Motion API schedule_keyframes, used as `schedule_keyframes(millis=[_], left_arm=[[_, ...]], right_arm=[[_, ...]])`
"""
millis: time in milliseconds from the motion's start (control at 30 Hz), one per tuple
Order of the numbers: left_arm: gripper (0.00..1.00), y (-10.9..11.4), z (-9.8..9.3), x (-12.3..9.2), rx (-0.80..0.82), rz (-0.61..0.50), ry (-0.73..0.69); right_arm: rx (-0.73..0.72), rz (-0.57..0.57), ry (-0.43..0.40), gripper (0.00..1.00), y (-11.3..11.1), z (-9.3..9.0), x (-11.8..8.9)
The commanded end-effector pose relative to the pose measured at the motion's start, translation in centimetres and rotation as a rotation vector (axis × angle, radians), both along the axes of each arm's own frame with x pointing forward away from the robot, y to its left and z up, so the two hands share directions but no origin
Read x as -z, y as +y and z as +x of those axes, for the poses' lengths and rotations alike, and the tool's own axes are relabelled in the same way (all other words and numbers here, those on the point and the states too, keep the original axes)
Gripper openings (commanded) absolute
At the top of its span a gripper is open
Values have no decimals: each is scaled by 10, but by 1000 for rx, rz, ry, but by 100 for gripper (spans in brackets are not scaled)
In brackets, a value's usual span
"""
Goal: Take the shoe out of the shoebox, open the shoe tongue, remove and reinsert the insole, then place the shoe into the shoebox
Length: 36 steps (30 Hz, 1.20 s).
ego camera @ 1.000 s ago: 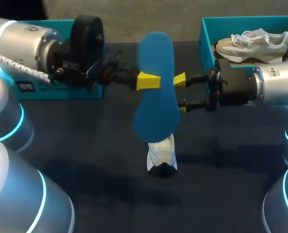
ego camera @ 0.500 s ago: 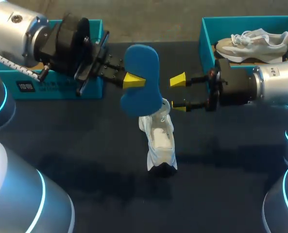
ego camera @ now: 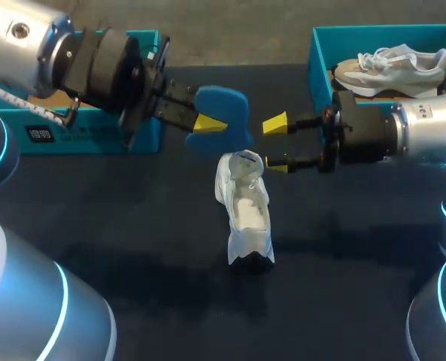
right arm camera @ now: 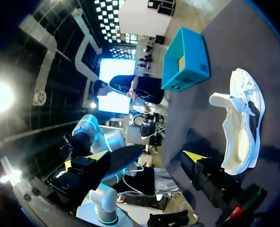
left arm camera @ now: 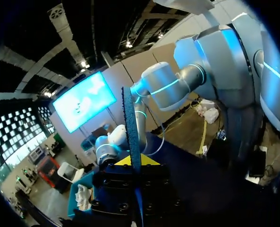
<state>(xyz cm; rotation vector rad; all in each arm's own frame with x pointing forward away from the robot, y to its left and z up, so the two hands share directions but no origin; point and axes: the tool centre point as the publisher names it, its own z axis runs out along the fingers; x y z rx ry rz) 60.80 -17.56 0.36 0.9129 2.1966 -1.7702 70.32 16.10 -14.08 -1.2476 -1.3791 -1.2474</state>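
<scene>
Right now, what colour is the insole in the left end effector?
Blue. The flat foam insole shows best in the head view.

No text could be read anywhere on the table. The only print in sight was a small dark rectangular label (ego camera: 40, 134) with white marks, fixed to the front wall of the teal cardboard box (ego camera: 102, 140) on the left side of the dark tabletop (ego camera: 132, 226). Its characters were too small to make out in the head view, and the right wrist view showed only dark patches on the box's side.
</scene>
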Motion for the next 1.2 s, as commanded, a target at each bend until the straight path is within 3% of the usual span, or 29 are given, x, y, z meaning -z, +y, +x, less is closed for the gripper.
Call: schedule_keyframes(millis=[33, 233, 833, 967, 1200], left_arm=[[0, -1, -3, 10, 51, -99, -272], [0, -2, 4, 19, 80, -226, -670], [0, -2, 2, 21, 65, -237, -663], [0, -1, -3, 35, 99, -328, -876], [0, 2, -14, 58, 99, -406, -1091]], right_arm=[[2, -3, 1, 100, 1, -1, 0], [2, -3, 1, 100, 1, -1, 0], [2, -3, 1, 100, 1, -1, 0], [2, -3, 1, 100, 1, -1, 0], [2, -3, 1, 100, 1, -1, 0]])
